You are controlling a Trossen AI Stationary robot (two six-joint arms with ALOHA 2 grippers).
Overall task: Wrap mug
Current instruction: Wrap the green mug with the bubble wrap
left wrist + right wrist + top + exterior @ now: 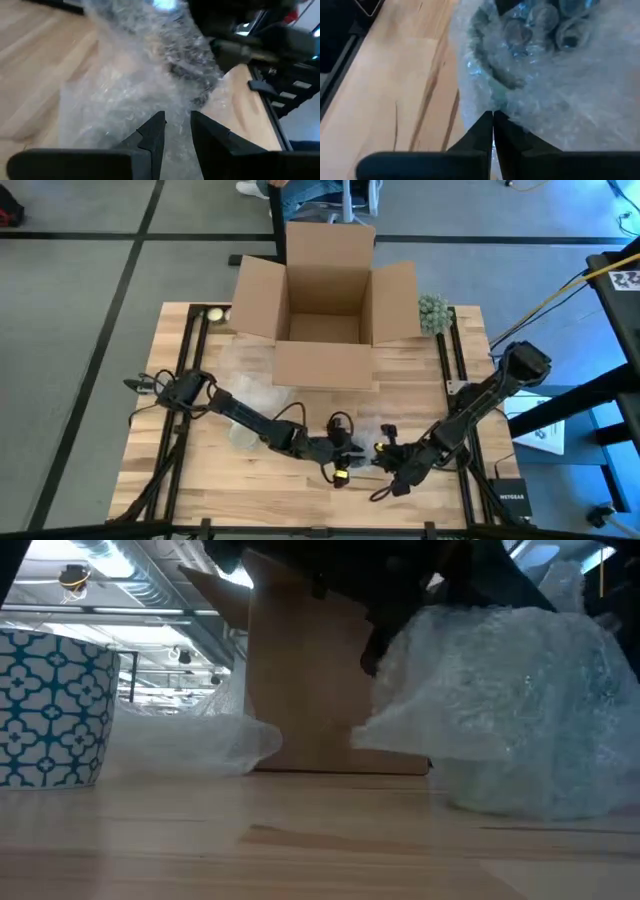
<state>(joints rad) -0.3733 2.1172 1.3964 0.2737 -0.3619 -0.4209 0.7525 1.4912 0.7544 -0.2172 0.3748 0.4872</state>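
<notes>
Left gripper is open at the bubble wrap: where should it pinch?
Probably the loose edge of the bubble wrap right ahead of the left gripper, coming in level from its own side. That edge sticks out from the bundle, clear of the table; the right gripper already pinches the opposite edge.

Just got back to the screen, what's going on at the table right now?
Both arms are at the front of the table, working a bundle of bubble wrap. The right gripper is shut on the bubble wrap's edge, and the left gripper is open with the wrap between its fingers. The mug inside can't be made out. An open cardboard box waits behind, and a blue patterned cup stands apart.
</notes>
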